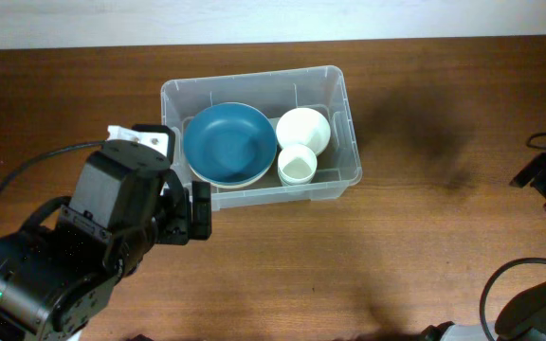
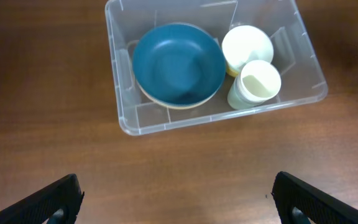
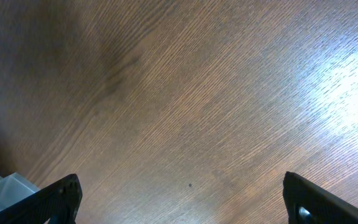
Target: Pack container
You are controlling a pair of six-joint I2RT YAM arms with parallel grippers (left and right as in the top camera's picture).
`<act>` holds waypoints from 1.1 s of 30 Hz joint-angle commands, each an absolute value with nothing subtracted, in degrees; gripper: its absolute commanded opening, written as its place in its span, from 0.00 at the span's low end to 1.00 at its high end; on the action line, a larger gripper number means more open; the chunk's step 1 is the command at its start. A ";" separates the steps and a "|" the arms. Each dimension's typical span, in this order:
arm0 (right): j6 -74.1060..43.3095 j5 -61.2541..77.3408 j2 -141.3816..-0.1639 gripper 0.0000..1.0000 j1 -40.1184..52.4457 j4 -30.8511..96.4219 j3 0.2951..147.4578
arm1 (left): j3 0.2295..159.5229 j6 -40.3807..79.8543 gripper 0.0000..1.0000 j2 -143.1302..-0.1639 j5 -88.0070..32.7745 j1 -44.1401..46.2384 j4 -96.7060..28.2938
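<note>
Step in hand: packing, at or near its end as I judge it; you have no loose item on the table point(image 1: 444, 246) in any view, and neither gripper carries anything.

Container point(image 1: 347, 133): clear bin, open-topped, a little left of the table's middle in the overhead view, just ahead of your left arm; no lid to be seen.

Contents: blue bowl point(image 1: 228, 142), upright, filling the left half; large white cup point(image 1: 303, 128), at the right end toward the far wall; small white cup point(image 1: 298, 167), just in front of it by the near wall; whether the two cups touch, I cannot tell.

Next move, as judged: if more is to go in, you must first find it outside these views, and the spare room looks slight, chiefly inside the bowl; if not, the call is only to draw both arms clear of the rim.

Left gripper point(image 2: 179, 205): jaws spread wide, empty; poised over bare wood just short of the container's near wall, its camera looking down into the bin; the arm reaches in from the lower left of the overhead view.

Right gripper point(image 3: 182, 202): jaws spread wide, empty; over bare wood, well to the right of the container; a pale corner, probably the bin's, shows at the lower left of its view; the arm lies at the overhead view's right edge, mostly out of frame.
</note>
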State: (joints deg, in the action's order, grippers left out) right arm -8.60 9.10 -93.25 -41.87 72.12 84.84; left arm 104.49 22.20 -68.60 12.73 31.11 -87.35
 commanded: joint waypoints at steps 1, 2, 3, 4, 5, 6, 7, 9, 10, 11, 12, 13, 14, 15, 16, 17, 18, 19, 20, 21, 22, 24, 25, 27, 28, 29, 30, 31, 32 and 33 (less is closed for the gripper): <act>-8.38 9.23 -92.25 0.99 -42.02 72.14 84.79 | 103.90 23.77 1.00 -67.83 13.78 31.33 -87.74; -8.38 9.23 -92.25 0.99 -42.02 72.14 84.79 | 103.90 23.77 1.00 -67.79 13.78 31.33 -87.81; -8.38 9.23 -92.25 0.99 -42.02 72.12 84.79 | 103.90 23.77 1.00 -67.79 13.76 31.33 -88.09; -8.38 9.23 -92.25 0.99 -42.02 72.12 84.79 | 103.90 23.77 1.00 -67.79 13.72 31.33 -88.92; -8.38 9.23 -92.25 0.99 -42.02 72.12 84.79 | 103.90 23.77 1.00 -67.79 13.74 31.33 -90.11; -8.38 9.23 -92.25 0.99 -42.02 72.12 84.79 | 103.90 23.79 1.00 -67.79 13.26 31.33 -90.61; -8.38 9.23 -92.25 0.99 -42.02 72.14 84.79 | 103.90 23.79 1.00 -67.79 12.84 31.33 -91.00; -8.38 9.23 -92.25 0.99 -42.02 72.14 84.79 | 103.57 23.70 1.00 -67.96 13.98 31.33 -91.31; -8.38 9.23 -92.25 0.99 -42.02 72.14 84.79 | 103.09 23.64 1.00 -68.01 15.09 31.33 -91.11; -8.38 9.23 -92.25 0.99 -42.02 72.12 84.79 | 102.45 23.07 1.00 -68.01 16.08 31.33 -90.87; -8.38 9.23 -92.25 0.99 -42.02 72.14 84.79 | 101.43 22.11 1.00 -68.01 16.62 31.33 -90.26; -8.38 9.23 -92.25 0.99 -42.02 72.12 84.79 | 100.40 20.82 1.00 -68.01 16.80 31.33 -89.56; -8.36 9.23 -92.25 0.99 -42.02 72.14 84.79 | 98.96 18.81 1.00 -68.01 16.80 31.33 -88.55; -8.38 9.23 -92.25 0.99 -42.02 72.12 84.79 | 97.38 16.88 1.00 -68.01 16.75 31.35 -87.29; -8.38 9.23 -92.25 0.99 -42.02 72.12 84.79 | 95.85 15.46 1.00 -68.01 16.75 31.33 -86.06; -8.38 9.23 -92.25 0.99 -42.02 72.12 84.79 | 93.89 13.56 1.00 -68.01 16.73 31.33 -84.31; -8.38 9.23 -92.25 0.99 -42.02 72.12 84.79 | 91.72 11.51 1.00 -67.99 16.71 31.33 -82.02; -8.38 9.23 -92.25 0.99 -42.02 72.12 84.79 | 89.78 9.72 1.00 -67.68 16.64 31.33 -79.81; -8.36 9.23 -92.25 0.99 -42.02 72.14 84.79 | 87.29 7.07 1.00 -67.07 16.25 31.24 -76.69; -8.38 9.23 -92.25 0.99 -42.02 72.14 84.79 | 84.86 4.51 1.00 -66.17 15.73 31.09 -73.41; -8.38 9.23 -92.25 0.99 -42.02 72.12 84.79 | 82.00 1.78 1.00 -64.88 14.72 30.72 -69.45; -8.38 9.23 -92.25 0.99 -42.02 72.14 84.79 | 75.81 -3.49 1.00 -61.58 11.49 29.39 -61.19; -8.38 9.23 -92.25 0.99 -42.02 72.14 84.79 | 73.06 -4.99 1.00 -60.01 10.15 28.53 -57.93; -8.38 9.23 -92.25 0.99 -42.02 72.12 84.79 | 62.59 -6.17 1.00 -53.69 7.20 24.58 -47.94; -8.38 9.23 -92.25 0.99 -42.02 72.12 84.79 | 59.64 -6.15 1.00 -51.68 6.63 23.20 -45.69; -8.38 9.23 -92.25 0.99 -42.02 72.12 84.79 | 56.40 -6.15 1.00 -49.39 5.80 21.63 -43.48; -8.38 9.23 -92.25 0.99 -42.02 72.14 84.79 | 53.06 -6.13 1.00 -46.87 5.13 20.01 -41.36; -8.38 9.23 -92.25 0.99 -42.02 72.14 84.79 | 50.52 -6.13 1.00 -44.84 4.75 18.85 -39.77; -8.38 9.23 -92.25 0.99 -42.02 72.14 84.79 | 47.27 -6.13 1.00 -42.06 4.36 17.47 -37.89; -8.38 9.23 -92.25 0.99 -42.02 72.14 84.79 | 44.66 -6.13 1.00 -39.75 4.25 16.47 -36.38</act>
